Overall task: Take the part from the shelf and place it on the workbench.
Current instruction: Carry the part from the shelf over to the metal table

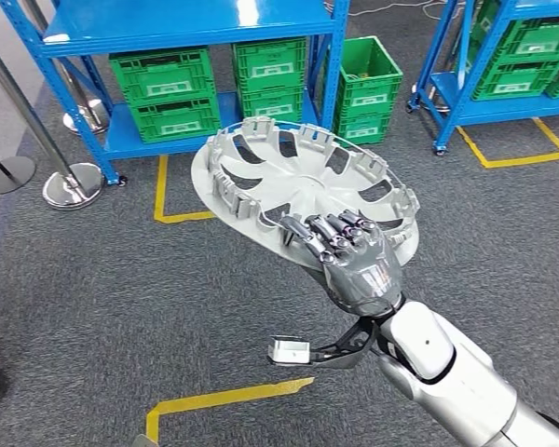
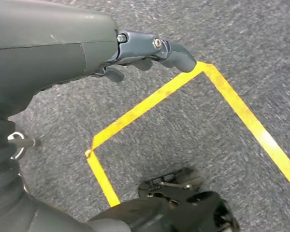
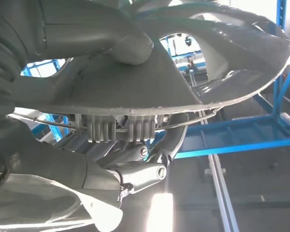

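The part is a silver wheel cover (image 1: 301,182), held roughly flat above the grey carpet with its ribbed inner side up. My right hand (image 1: 350,256) grips its near rim, dark fingers lying over the edge. In the right wrist view the wheel cover (image 3: 165,82) is seen from beneath, with the thumb (image 3: 130,46) pressed on one face and the fingers (image 3: 143,169) on the other. My left hand (image 2: 151,50) hangs over the carpet, its fingers holding nothing. The blue shelf (image 1: 185,23) stands ahead.
Green crates (image 1: 171,91) sit on the lower shelf board, and a stack of green crates (image 1: 366,82) stands on the floor beside it. A second blue rack (image 1: 498,65) is at the right. Chrome barrier posts (image 1: 69,182) stand left. Yellow floor tape (image 1: 220,399) marks the carpet.
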{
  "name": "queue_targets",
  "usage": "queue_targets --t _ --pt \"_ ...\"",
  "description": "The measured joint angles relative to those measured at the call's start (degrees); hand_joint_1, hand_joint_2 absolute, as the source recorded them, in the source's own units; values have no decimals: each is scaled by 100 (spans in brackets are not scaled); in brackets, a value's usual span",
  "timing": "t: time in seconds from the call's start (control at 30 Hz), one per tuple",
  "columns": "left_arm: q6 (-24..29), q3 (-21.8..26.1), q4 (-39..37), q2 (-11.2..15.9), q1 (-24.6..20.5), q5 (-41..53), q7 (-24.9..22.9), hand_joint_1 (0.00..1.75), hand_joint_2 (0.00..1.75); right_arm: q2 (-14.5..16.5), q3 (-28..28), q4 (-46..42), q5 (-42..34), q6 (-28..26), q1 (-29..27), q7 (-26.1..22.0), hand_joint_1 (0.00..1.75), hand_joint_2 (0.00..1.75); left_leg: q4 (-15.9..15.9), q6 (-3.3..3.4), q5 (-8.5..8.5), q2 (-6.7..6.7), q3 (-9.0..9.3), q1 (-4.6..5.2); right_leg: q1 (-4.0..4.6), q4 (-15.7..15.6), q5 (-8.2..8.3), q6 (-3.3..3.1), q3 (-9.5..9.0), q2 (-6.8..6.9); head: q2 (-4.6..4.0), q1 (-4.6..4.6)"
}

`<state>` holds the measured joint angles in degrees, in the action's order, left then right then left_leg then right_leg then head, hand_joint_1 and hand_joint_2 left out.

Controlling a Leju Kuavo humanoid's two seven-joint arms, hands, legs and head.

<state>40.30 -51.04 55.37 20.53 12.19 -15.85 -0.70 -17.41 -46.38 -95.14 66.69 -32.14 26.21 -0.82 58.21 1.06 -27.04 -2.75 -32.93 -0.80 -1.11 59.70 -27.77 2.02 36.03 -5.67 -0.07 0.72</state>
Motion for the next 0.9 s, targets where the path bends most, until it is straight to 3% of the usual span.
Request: queue_targets --t 0.07,0.13,0.17,0.2,0.23,0.3,0.37,0.4,0.47,0.53,0.6,0.67,0.7,0.77,0.83,0.9 --pt "0 0 8 -5 4 8 -3 0 175 1 10 -9 -19 19 1 -8 175 175 -47 11 23 164 5 -6 26 531 -315 43 264 378 0 41" --pt "-1 0 10 -7 24 8 -11 0 175 3 11 -13 -25 31 -1 -16 175 175 -45 24 23 328 0 9 23 1282 -634 80 591 522 0 58" --pt "-1 0 10 -7 27 7 -14 0 175 3 11 -12 -27 36 -4 -15 175 175 -45 27 22 410 1 16 21 1479 -673 91 668 536 0 57" --pt "-2 1 10 -7 24 7 -16 0 175 3 11 -12 -27 41 -5 -15 175 175 -43 29 19 484 3 23 21 1461 -611 95 639 551 0 58" --pt "-2 1 10 -8 20 7 -17 0 175 3 13 -11 -28 47 -6 -10 175 175 -41 28 16 550 7 28 25 1211 -460 86 492 580 0 60" --pt "-2 2 15 -14 14 8 -16 0 175 2 23 -15 -32 60 1 2 175 175 -31 11 2 670 15 49 62 380 -139 37 29 787 0 61" --pt "-2 2 20 -20 19 11 -16 0 175 4 36 -27 -36 73 15 14 175 175 -6 -25 -13 787 11 87 112 -136 -11 -38 -251 961 0 56" --pt "-2 2 21 -20 21 13 -19 0 175 6 41 -34 -36 79 18 17 175 175 1 -43 -15 846 12 102 130 -183 -20 -66 -271 967 0 56" --pt "-2 1 32 -16 16 14 -24 0 175 7 49 -44 -38 93 12 22 175 175 18 -90 -39 922 25 101 120 -205 23 -130 -263 835 0 60" --pt "-2 -2 46 -13 12 19 -26 0 175 9 55 -57 -44 103 14 29 175 175 222 -149 -228 715 -35 68 83 -231 68 -196 -256 716 0 51" --pt "-2 -4 51 -11 22 21 -34 0 175 14 57 -67 -44 116 17 34 175 175 871 -197 -623 419 -286 37 60 -239 95 -232 -244 596 0 35" --pt "-2 -7 51 -8 37 21 -43 0 175 17 57 -68 -36 138 12 37 175 175 1544 -224 -885 335 -554 24 57 -231 109 -239 -230 453 0 30" --pt "-2 -10 51 -7 39 22 -43 0 175 17 57 -68 -31 150 11 38 175 175 1623 -229 -851 327 -577 19 54 -224 114 -236 -226 375 0 31" --pt "-2 -16 51 -4 35 27 -48 0 175 17 57 -68 -23 166 9 40 175 175 1128 -229 -488 269 -330 -3 44 -200 119 -220 -225 215 0 30" --pt "-2 -17 51 -3 25 30 -51 0 175 17 56 -69 -7 169 17 43 175 175 407 -228 -194 6 0 -49 40 -159 127 -176 -193 69 0 33" --pt "-2 -15 51 -8 11 31 -56 0 175 17 61 -79 11 169 25 51 175 175 122 -214 -169 -171 106 -63 29 -133 162 -92 -111 -64 0 32"
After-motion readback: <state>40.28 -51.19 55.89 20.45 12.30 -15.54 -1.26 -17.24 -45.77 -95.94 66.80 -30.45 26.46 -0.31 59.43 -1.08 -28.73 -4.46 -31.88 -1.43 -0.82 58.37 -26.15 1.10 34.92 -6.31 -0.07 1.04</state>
